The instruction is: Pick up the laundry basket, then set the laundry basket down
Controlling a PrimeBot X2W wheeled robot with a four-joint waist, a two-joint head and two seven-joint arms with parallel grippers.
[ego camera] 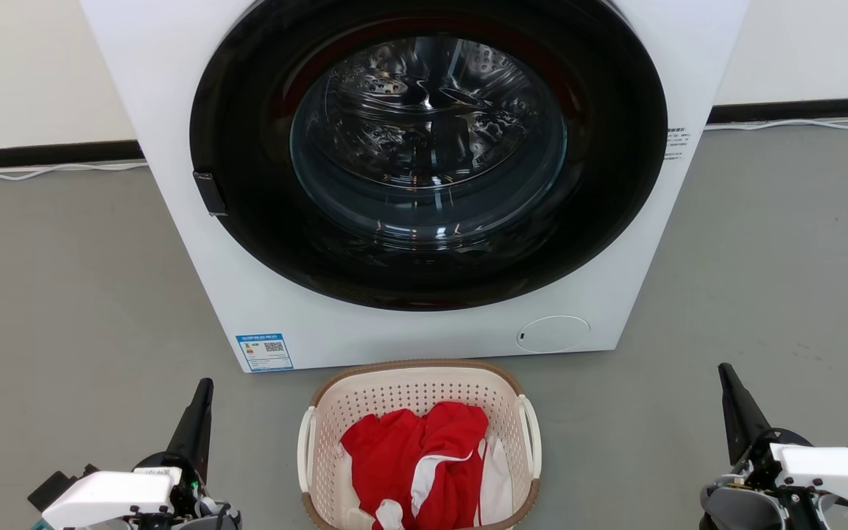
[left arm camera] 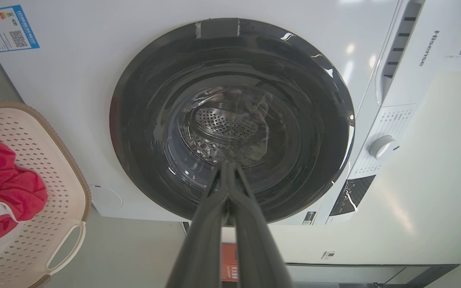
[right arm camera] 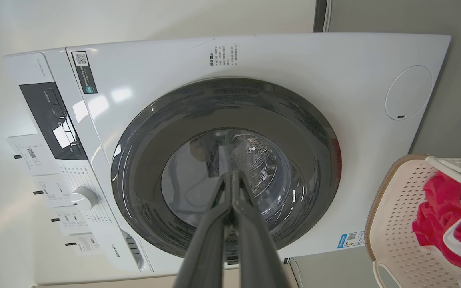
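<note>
The laundry basket (ego camera: 409,390) stands on the grey floor just in front of the washing machine, cream with perforated walls, a brown rim and white side handles. Red and white clothes (ego camera: 417,460) lie inside it. In the left wrist view the laundry basket (left arm camera: 42,168) is at the left edge; in the right wrist view the laundry basket (right arm camera: 398,208) is at the lower right. My left gripper (ego camera: 205,384) hangs to the basket's left, shut and empty, apart from it. My right gripper (ego camera: 723,368) hangs to its right, shut and empty. Both point at the machine's door: left gripper (left arm camera: 227,165), right gripper (right arm camera: 231,173).
A white front-loading washing machine (ego camera: 284,324) with a round dark glass door (ego camera: 428,147), which is closed, stands right behind the basket. A white cable (ego camera: 48,171) runs along the wall's black skirting. Grey floor (ego camera: 63,309) spreads on both sides of the machine.
</note>
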